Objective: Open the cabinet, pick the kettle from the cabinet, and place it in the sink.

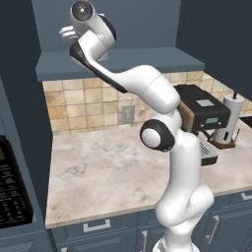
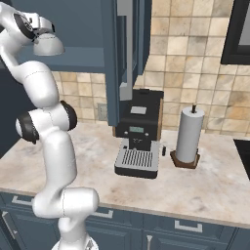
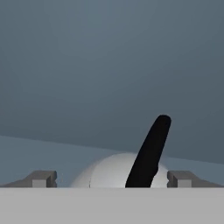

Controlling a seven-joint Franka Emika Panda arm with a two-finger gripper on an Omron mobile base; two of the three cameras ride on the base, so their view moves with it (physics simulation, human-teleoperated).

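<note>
Right under my hand camera sits the kettle [image 3: 114, 171], a pale rounded dome with its black handle [image 3: 148, 153] rising at a slant between my 2 fingertips [image 3: 43, 178]. My gripper [image 3: 112, 179] is spread wide, one tip to each side of the dome, and neither tip touches it as far as I can tell. Past the kettle I see the cabinet's [image 3: 109, 65] blue-grey back wall and a strip of its shelf, bare ahead of me.

The left base view adds what my hand view lacks: my gripper [image 1: 66, 32] is raised high inside the open cabinet [image 1: 123, 59], above its lower shelf edge, with my arm bent up from the counter [image 1: 108, 167]. Below and to my right stand the coffee machine [image 1: 202, 110] and paper towel roll [image 1: 230, 115].

The right base view shows the open cabinet door [image 2: 124, 53] edge-on to my right, hanging just above the coffee machine [image 2: 139, 132]. My wrist sits left of that door edge, with open air between them.
</note>
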